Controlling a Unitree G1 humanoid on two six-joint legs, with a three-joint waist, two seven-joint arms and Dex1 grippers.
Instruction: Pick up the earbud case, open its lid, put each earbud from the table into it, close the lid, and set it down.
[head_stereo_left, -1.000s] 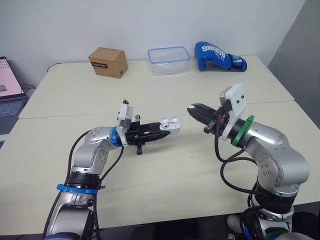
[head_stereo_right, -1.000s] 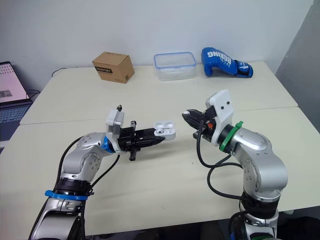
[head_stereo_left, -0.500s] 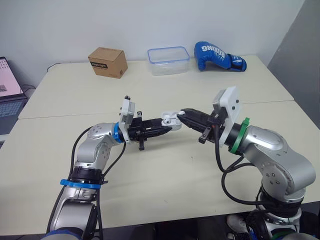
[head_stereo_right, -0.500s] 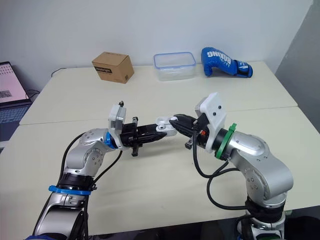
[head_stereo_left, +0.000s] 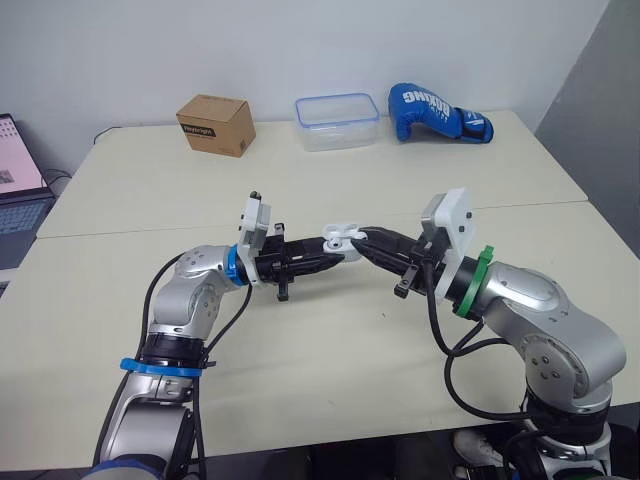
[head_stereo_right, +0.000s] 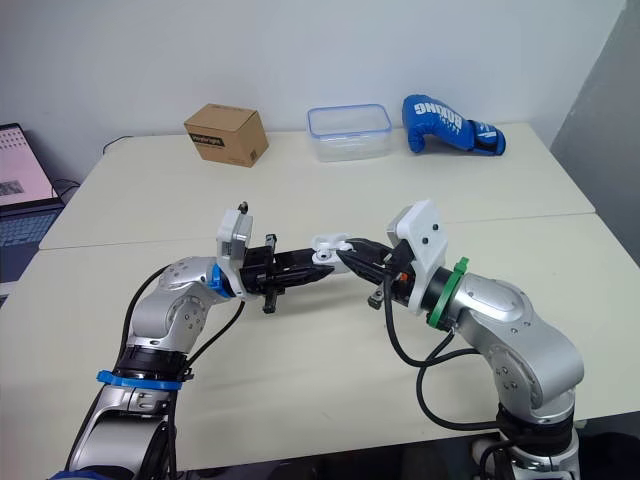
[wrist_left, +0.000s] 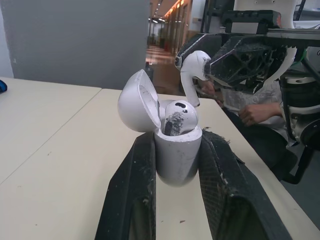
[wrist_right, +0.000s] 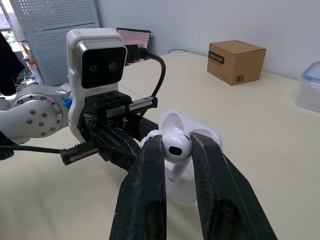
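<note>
My left gripper (head_stereo_left: 333, 258) is shut on the white earbud case (wrist_left: 177, 155), holding it just above the middle of the table. The case's lid (wrist_left: 136, 102) is hinged open, and one white earbud (wrist_left: 177, 117) sits inside the case. My right gripper (head_stereo_left: 360, 238) comes in from the right and is shut on a second white earbud (wrist_left: 192, 62). That earbud hangs stem down, just over the case's open mouth. In the right wrist view the earbud (wrist_right: 176, 146) is pinched between the two black fingers (wrist_right: 150, 170), with the case right behind it.
Along the table's far edge stand a cardboard box (head_stereo_left: 215, 124), a clear plastic container (head_stereo_left: 337, 121) and a blue boxing glove (head_stereo_left: 437, 113). A laptop (head_stereo_left: 18, 160) sits off the table's left side. A person's hand (wrist_left: 255, 112) shows behind the right arm.
My right gripper has moved left with the earbud until it is at the case's opening. My left gripper shifted the case slightly up and toward the centre a second ago, then held still.
</note>
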